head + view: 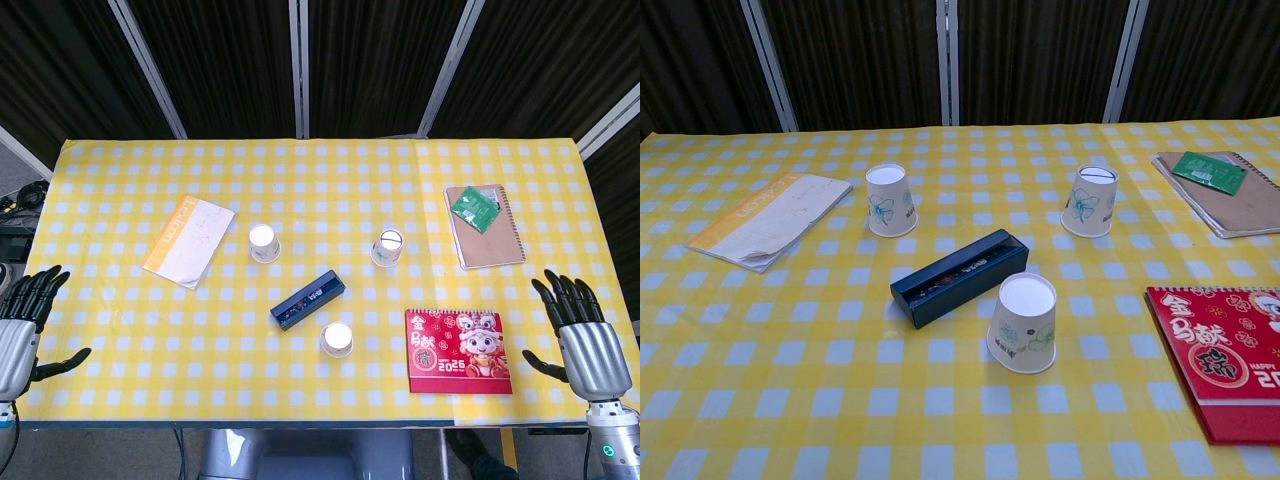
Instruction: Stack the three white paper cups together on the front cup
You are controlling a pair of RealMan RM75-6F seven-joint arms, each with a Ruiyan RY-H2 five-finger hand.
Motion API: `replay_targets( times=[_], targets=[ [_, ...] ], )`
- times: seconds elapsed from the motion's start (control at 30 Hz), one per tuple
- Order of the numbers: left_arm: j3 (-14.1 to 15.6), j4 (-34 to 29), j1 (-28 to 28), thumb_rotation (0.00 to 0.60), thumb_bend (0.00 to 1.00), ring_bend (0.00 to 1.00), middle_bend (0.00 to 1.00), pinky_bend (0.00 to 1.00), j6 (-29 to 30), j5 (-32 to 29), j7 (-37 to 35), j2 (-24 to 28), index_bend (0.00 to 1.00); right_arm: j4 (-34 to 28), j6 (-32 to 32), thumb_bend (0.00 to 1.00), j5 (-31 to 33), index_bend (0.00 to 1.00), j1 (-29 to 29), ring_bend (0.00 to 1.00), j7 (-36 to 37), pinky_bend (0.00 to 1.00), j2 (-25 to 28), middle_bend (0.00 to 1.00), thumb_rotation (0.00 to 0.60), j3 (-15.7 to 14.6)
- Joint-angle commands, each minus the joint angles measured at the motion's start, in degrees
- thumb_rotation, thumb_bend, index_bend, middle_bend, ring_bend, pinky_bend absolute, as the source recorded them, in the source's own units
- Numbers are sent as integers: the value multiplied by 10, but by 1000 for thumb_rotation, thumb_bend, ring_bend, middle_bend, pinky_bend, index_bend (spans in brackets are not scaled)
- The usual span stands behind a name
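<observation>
Three white paper cups stand upside down on the yellow checked table. The front cup [337,339] [1023,322] sits near the middle front. A second cup [264,243] [889,199] stands at the back left, and the third cup [387,247] [1089,200] at the back right. My left hand [25,320] hovers at the table's left front edge, fingers spread, holding nothing. My right hand [580,330] hovers at the right front edge, also spread and empty. Neither hand shows in the chest view.
A dark blue box [307,299] [959,276] lies just behind the front cup. A red calendar [457,350] [1225,358] lies front right, a brown notebook [486,228] [1230,195] with a green packet back right, and an orange-edged booklet [187,240] [769,219] back left.
</observation>
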Motion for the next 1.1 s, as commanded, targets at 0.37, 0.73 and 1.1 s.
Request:
replay_targets(
  times=[0.37,0.73,1.1],
  targets=[
    [1,-6,2,600,0,0,0,0,-5,-7,4,6,0,12,-27,0,14,0,5,0,20,0,0,0,600,20],
    [-10,-4,-11,600,0,0,0,0,-24,-28,20,-1,0,-12,-241,0,37,29,170,0,40,255,35,78,600,98],
    [-16,4,-22,600,0,0,0,0,-51,-59,39,-12,0,103,-498,33,195,102,350,13,34,291,-67,162,600,165]
  ],
)
